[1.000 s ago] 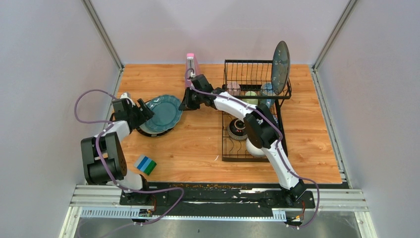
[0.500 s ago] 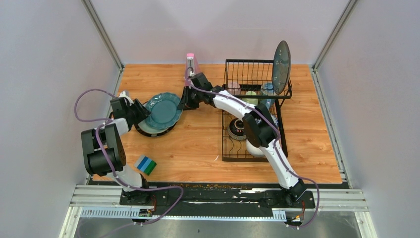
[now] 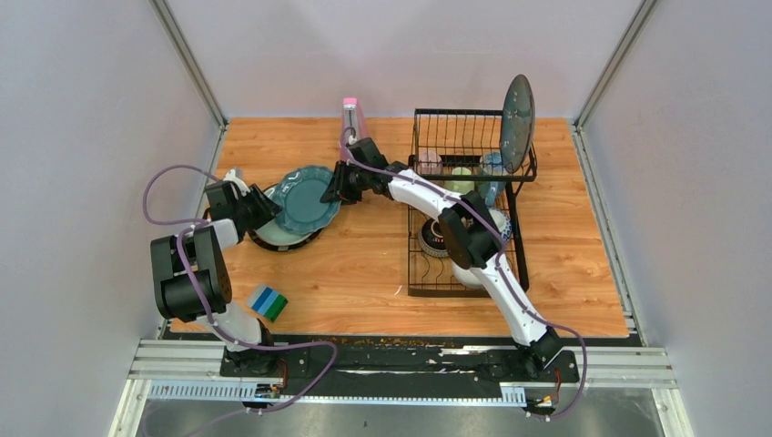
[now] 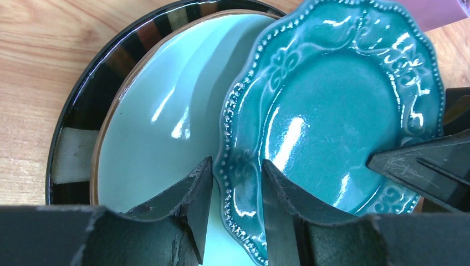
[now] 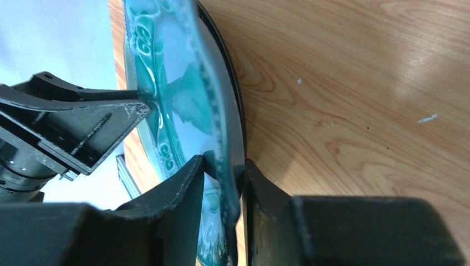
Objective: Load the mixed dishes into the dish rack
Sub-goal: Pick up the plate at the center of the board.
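A teal scalloped plate (image 3: 308, 200) (image 4: 332, 111) (image 5: 177, 83) is tilted up off a stack on the left of the table, held between both arms. My left gripper (image 3: 259, 208) (image 4: 235, 166) is part open around its near left rim. My right gripper (image 3: 335, 189) (image 5: 224, 160) straddles the opposite rim with its jaws slightly apart. Under the teal plate lie a pale green plate (image 4: 161, 111) and a dark striped plate (image 4: 88, 94). The black wire dish rack (image 3: 411, 273) stands to the right with a blue-grey plate (image 3: 516, 123) upright in it.
Mugs (image 3: 461, 173) sit in the rack's basket end. A dark patterned bowl (image 3: 437, 238) and a blue-patterned bowl (image 3: 499, 218) lie in the rack, partly behind my right arm. A pink metronome (image 3: 350, 114) stands at the back. A striped block (image 3: 269, 303) lies near my left base.
The left jaws have closed in on the teal plate's rim. The right jaws have loosened around the far rim. The plate has tilted up and shifted slightly right.
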You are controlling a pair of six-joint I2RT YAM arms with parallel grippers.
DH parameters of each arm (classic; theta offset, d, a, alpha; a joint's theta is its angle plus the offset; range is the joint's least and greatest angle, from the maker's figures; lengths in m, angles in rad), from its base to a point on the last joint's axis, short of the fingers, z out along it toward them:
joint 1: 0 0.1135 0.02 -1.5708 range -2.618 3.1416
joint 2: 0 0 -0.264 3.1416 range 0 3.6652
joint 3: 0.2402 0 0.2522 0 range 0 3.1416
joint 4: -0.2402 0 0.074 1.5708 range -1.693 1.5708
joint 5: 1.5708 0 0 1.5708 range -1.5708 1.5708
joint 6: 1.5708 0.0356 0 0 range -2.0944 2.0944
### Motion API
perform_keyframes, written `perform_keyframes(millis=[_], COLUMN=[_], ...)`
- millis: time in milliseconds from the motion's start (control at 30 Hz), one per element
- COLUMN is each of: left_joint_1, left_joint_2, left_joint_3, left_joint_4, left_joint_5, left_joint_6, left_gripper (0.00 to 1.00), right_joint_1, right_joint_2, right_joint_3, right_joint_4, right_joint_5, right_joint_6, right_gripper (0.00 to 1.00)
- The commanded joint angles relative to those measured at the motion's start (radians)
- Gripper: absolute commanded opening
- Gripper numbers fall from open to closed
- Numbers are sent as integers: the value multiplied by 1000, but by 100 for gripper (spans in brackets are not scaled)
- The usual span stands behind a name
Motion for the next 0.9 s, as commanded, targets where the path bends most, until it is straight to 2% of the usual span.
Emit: perform_keyframes(millis=[0,133,433,667,867], left_joint_1=[-24,-24,-23,-23,-24], left_joint_2=[23,15,-31,-83,-146], left_joint_3=[-32,-36,-40,-43,-51], left_joint_4=[-53,-56,-73,-86,-94], left_joint_5=[69,61,27,-2,-27], left_joint_6=[-11,-12,-17,-27,-40], left_gripper=[44,46,59,68,70], right_joint_1=[-3,-1,3,12,21], right_joint_2=[-34,-100,-190,-224,-275], right_joint_3=[24,-32,-48,-49,-66], right_joint_4=[69,62,16,-1,-8], right_joint_5=[4,86,175,202,245], right_joint_6=[-7,-51,-133,-172,-211], right_gripper=[20,14,0,0,0])
